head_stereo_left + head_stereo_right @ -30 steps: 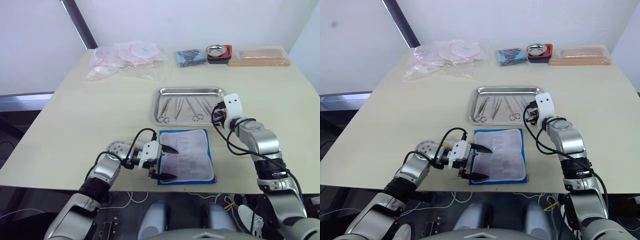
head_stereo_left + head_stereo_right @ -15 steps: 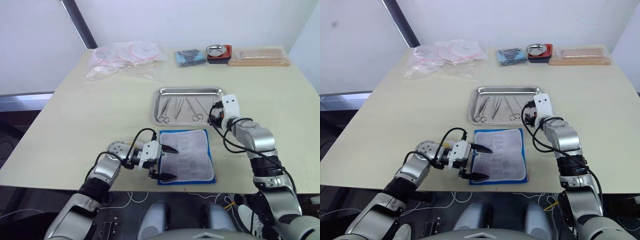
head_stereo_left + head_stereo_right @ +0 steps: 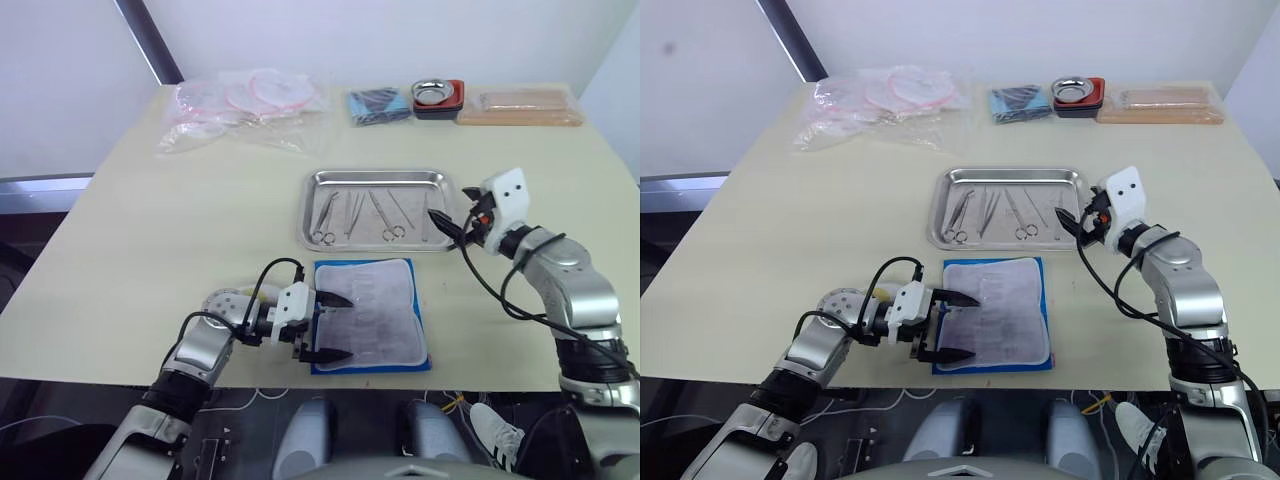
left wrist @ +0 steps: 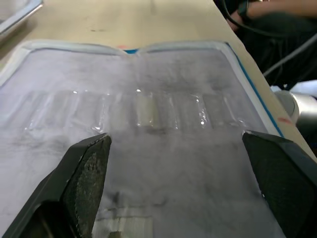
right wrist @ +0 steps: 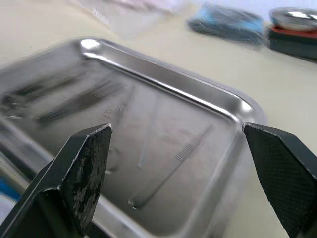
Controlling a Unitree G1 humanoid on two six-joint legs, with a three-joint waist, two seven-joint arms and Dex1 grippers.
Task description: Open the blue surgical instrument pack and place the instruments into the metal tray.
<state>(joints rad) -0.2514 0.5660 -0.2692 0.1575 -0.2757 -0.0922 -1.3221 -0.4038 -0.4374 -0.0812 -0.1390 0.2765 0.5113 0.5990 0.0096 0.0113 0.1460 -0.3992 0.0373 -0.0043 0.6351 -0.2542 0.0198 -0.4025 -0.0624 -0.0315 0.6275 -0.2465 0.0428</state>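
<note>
Instruments (image 3: 365,214) are lying in tray (image 3: 375,178) at pack's (image 3: 372,312) 12 o'clock; both grippers, left (image 3: 333,327) and right (image 3: 445,226), are spread empty, needing clean withdrawal.

Bare table (image 3: 200,210) left of metal tray (image 3: 375,177)

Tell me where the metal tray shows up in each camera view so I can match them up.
Left eye view: metal tray at centre, just beyond the open blue pack.
Right eye view: the same, centre.
Left wrist view: only a sliver of its rim at the upper-left corner.
Right wrist view: across most of the picture, instruments inside.
Shared landmark: the tray's shiny raised rim.
</note>
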